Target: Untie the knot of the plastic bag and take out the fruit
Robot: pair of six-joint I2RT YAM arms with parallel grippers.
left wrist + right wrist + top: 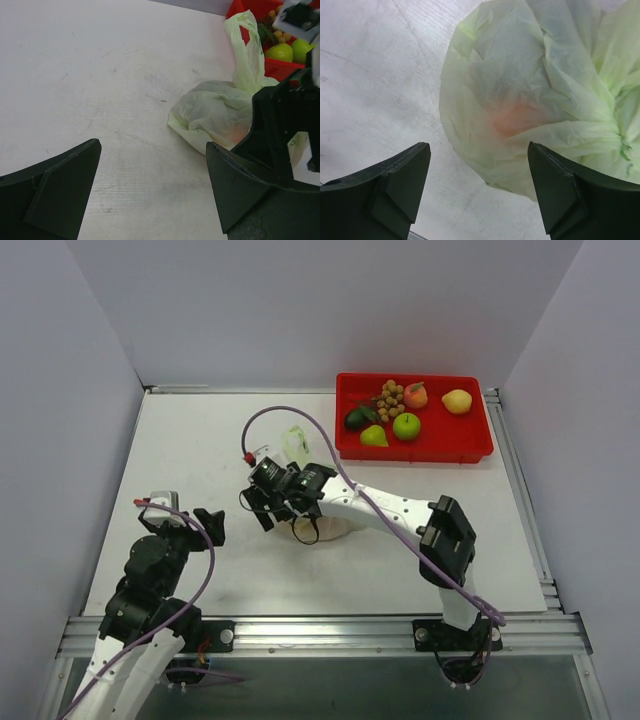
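Plastic bag [530,90]: pale green, crumpled, lying in a heap near the middle of the surface [200,440]. Through the film one orange-pink blur was made out, taken to be a fruit [512,117] inside. Nothing else in the bag could be made out.

Knot [619,137]: folds were seen converging into a tight bunch at the bag's 3 o'clock edge in the right wrist view. Whether it was tied or partly loosened could not be told. One handle loop [246,47] was seen standing upright at the bag's 12 o'clock side in the left wrist view.

Right gripper [479,187]: held over the bag's 9 to 10 o'clock edge, fingers spread wide, nothing between them, the bag not pinched.

Left gripper [152,185]: fully wide, empty, parked well apart at about 9 o'clock from the bag in the top view.

Red tray [470,452]: at 1 o'clock from the bag, well apart. In it a longan cluster [390,398], a green round piece [406,426], a yellow piece [457,401] and several others were noted. Their origin could not be judged.

Progress, as judged: bag apparently closed, contents not removed. Left to do: the knot to be gripped and worked open, the mouth spread, the fruit lifted out.
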